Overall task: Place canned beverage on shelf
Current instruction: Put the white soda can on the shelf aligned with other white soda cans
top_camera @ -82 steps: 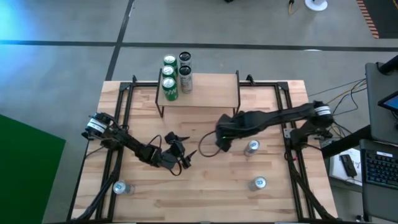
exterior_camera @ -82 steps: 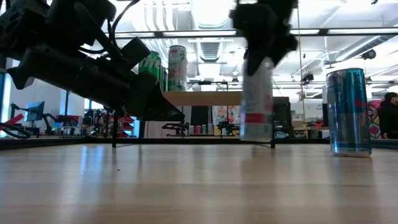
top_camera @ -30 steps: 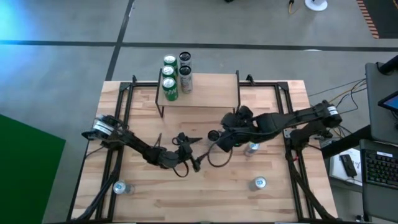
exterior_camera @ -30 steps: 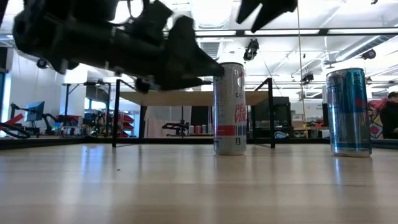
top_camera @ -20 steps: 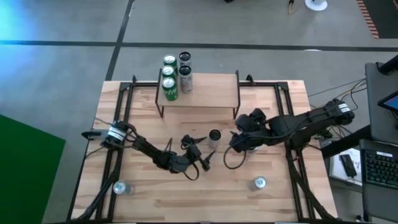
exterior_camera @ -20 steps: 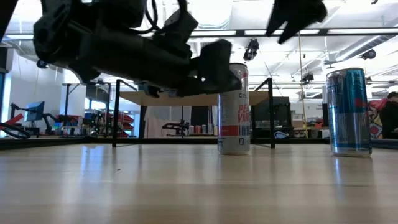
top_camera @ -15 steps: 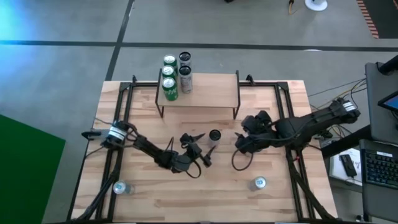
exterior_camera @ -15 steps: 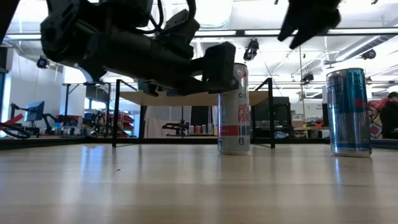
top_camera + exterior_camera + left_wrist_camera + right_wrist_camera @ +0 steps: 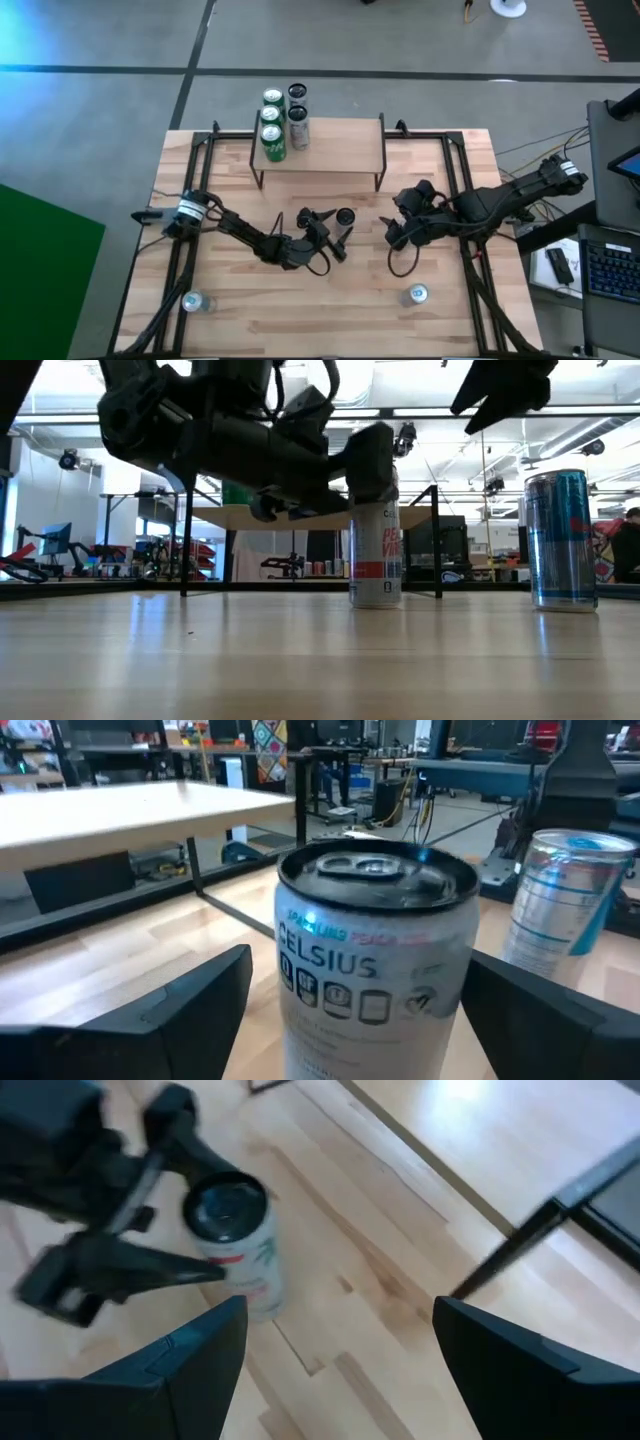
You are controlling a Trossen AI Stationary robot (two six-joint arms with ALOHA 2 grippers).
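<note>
**Celsius can bracketed by the left end effector, grasp not yet made**

The step in hand is judged to be the approach for the grasp. In the high view the left end effector is seen near the table's centre, its fingers spread on either side of the upright Celsius can, which stands at about 5 o'clock from the shelf. In the left wrist view the can fills the gap between the two dark fingers, with clear space visible on both sides; no contact is shown.

The right end effector is held at 3 o'clock of the can, well apart from it, with its fingers spread and nothing between them.

Five cans are already gathered at the shelf's 9 o'clock end, among them a green can. Two further cans are left on the table: a blue can near 5 o'clock and another can near 7 o'clock.

Next, the fingers are expected to be closed squarely on the can's body, below the rim. The can then has to be lifted above the plank and set down on the free area toward 3 o'clock, clear of the cans already there.
</note>
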